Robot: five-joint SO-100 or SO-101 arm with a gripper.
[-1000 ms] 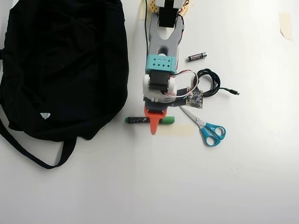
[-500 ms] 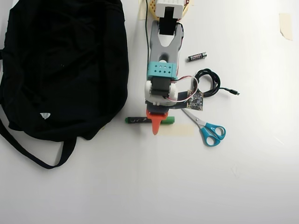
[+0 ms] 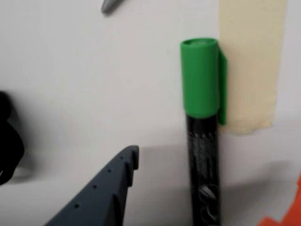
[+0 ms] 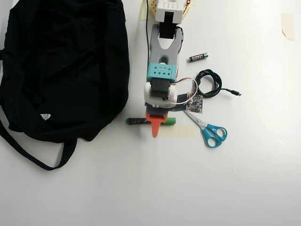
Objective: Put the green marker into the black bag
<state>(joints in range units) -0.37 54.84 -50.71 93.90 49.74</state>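
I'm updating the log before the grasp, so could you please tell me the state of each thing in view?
Green marker: capped, lying flat on the table, between the open fingers, not yet gripped.
Gripper: open, straddling the marker.
Black bag: lying flat, left of the arm in the overhead view; no opening visible.
Scissors: closed, lying flat.
Cable: coiled, unplugged.
Battery: lying loose.

From above we see an arm point(image 4: 162, 70) built of grey links, with a teal block pierced by small round holes at mid-length and a white motor housing below it. Red and white wires loop to a small bare circuit board at its right. Our gripper point(image 4: 154, 123) pairs an orange pointed finger point(image 4: 154, 128) with a dark grey-blue finger point(image 3: 101, 197) dotted with small holes.
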